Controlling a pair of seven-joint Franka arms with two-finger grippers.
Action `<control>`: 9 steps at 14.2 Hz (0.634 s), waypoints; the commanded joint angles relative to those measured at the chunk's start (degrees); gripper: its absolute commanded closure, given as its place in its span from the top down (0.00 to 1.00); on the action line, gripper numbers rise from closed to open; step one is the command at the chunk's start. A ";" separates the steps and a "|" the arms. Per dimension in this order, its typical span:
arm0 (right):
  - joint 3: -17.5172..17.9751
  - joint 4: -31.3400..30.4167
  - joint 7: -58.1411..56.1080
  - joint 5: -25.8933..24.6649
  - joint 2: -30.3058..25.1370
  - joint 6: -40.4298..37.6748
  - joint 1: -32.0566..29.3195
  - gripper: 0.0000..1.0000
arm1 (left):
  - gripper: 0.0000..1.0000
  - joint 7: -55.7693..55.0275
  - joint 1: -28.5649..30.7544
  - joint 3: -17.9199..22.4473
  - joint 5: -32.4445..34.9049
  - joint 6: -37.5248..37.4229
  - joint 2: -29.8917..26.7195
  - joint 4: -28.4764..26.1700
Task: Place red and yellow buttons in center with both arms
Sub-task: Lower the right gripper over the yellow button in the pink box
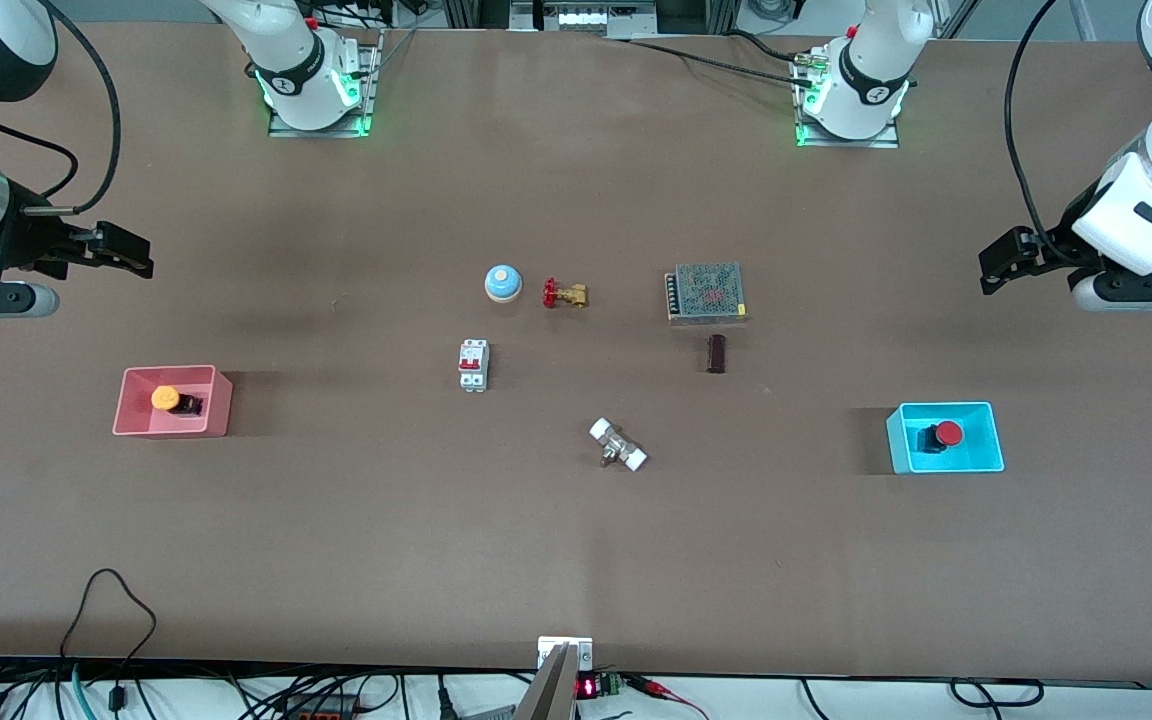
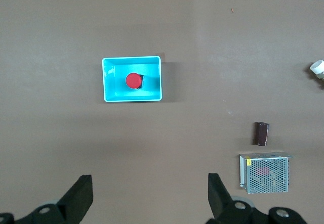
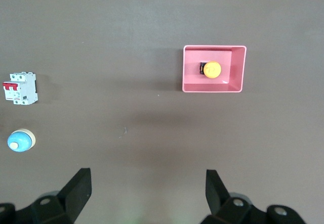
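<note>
The yellow button (image 1: 168,398) lies in a pink bin (image 1: 171,428) toward the right arm's end of the table. It also shows in the right wrist view (image 3: 211,70). The red button (image 1: 946,434) lies in a blue bin (image 1: 946,466) toward the left arm's end, and shows in the left wrist view (image 2: 133,81). My right gripper (image 1: 141,255) is open and empty, up over bare table short of the pink bin (image 3: 238,67). My left gripper (image 1: 991,270) is open and empty, up over bare table short of the blue bin (image 2: 107,80). The brown table centre (image 1: 576,400) holds neither button.
Around the middle stand a blue dome with a cream top (image 1: 502,283), a brass valve with a red handle (image 1: 565,294), a white circuit breaker (image 1: 473,365), a metal mesh power supply (image 1: 705,292), a small dark block (image 1: 716,353) and a white-ended fitting (image 1: 618,446).
</note>
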 commanded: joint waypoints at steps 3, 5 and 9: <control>-0.02 1.55 0.29 0.12 0.54 -1.35 -0.32 1.00 | 1.00 1.64 0.20 0.19 -0.44 -1.08 0.31 0.94; -0.02 1.46 0.29 -0.14 0.63 -0.56 -0.93 1.00 | 1.00 1.64 0.20 0.19 -0.44 -1.17 0.31 0.94; 0.16 -0.11 -4.80 -0.93 4.23 1.72 -3.48 1.00 | 1.00 1.64 0.12 0.19 -0.44 -1.17 0.31 1.03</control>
